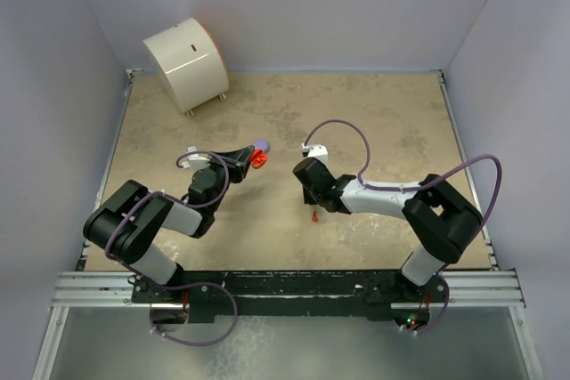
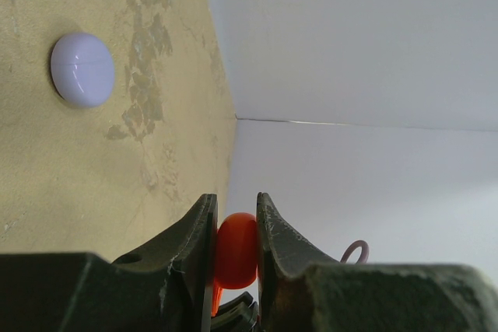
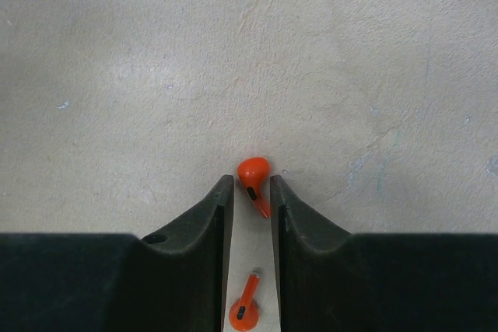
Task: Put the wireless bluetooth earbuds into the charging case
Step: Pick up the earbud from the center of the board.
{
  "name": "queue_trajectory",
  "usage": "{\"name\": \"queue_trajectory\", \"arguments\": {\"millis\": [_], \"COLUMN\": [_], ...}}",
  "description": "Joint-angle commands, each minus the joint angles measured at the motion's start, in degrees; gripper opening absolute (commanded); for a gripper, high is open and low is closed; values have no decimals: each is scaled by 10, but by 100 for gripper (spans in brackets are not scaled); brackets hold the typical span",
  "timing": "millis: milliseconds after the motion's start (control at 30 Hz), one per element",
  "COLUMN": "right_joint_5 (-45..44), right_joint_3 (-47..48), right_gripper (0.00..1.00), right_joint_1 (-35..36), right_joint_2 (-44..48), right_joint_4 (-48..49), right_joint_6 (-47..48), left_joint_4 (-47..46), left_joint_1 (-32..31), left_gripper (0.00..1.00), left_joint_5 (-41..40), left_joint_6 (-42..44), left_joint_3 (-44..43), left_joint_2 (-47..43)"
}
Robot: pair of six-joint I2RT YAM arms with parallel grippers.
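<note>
At frame centre the right gripper (image 3: 251,192) is about to pinch a tiny, light, slippery red-orange plastic earbud (image 3: 254,176) by its stem, while the left gripper (image 2: 236,223) clamps the glossy orange round case (image 2: 235,248) at lower centre

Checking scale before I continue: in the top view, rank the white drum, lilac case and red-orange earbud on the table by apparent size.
1. White drum, by far largest.
2. Lilac case, partly hidden.
3. Red-orange earbud, a speck.
</note>
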State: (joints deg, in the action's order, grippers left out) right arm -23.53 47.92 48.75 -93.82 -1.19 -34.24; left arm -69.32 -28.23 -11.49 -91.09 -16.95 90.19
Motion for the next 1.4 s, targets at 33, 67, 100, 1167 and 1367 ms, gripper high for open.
{"name": "queue_trajectory", "arguments": {"millis": [33,67,100,1167,1367], "right_joint_5": [-23,-22,-21,-20,-23], "right_joint_3": [25,24,24,16,18], "right_gripper": [28,28,28,28,29], "right_joint_1": [3,3,3,4,4], "right_joint_2": [0,1,1,48,45], "right_joint_4": [-10,-9,-8,2,-2], "right_joint_6": [5,5,5,22,20], "left_joint_4": [-29,-30,-30,-16,-14], "left_joint_1": [4,4,3,4,4], "left_gripper": [0,0,0,0,0], "left_joint_5": [-3,-2,-1,-19,-17], "left_joint_6": [-6,-6,-6,-5,-4], "left_joint_3": [4,4,5,24,24], "left_joint_2": [-15,-15,-16,-36,-39]}}
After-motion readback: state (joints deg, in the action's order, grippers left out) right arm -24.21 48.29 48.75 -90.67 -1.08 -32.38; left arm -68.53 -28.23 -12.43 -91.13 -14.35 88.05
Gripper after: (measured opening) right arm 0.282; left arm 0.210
